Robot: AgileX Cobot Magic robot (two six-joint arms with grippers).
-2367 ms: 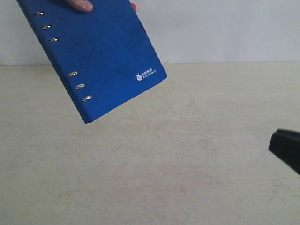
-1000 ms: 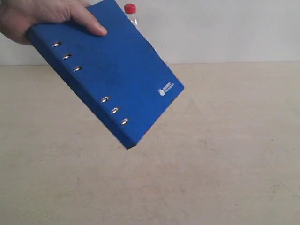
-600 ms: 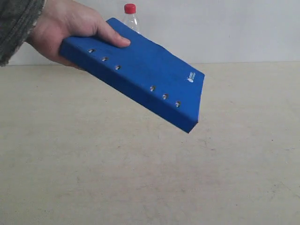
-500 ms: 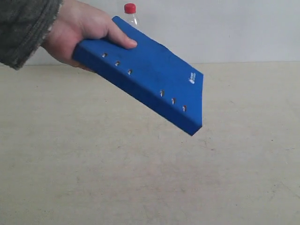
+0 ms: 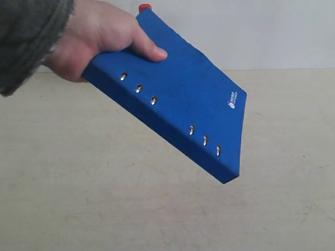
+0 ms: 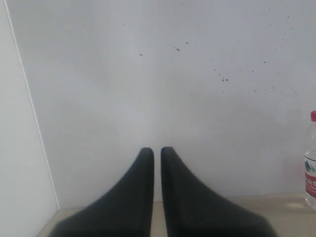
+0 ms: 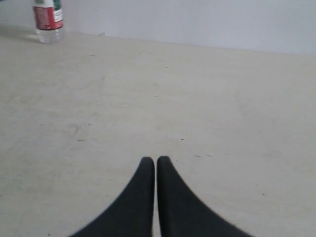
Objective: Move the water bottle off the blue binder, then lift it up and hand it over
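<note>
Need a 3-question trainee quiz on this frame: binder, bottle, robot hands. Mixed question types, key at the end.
1. Short answer: what holds the blue binder tilted in the air above the table?
2. True or false: the water bottle rests on the binder.
3. Pick one. The robot's left hand and right hand are: A) both shut and empty; B) both wide open; C) one gripping the bottle.

Key:
1. A person's hand, gripping one end.
2. False. It stands upright on the table, apart from the binder.
3. A.
</note>
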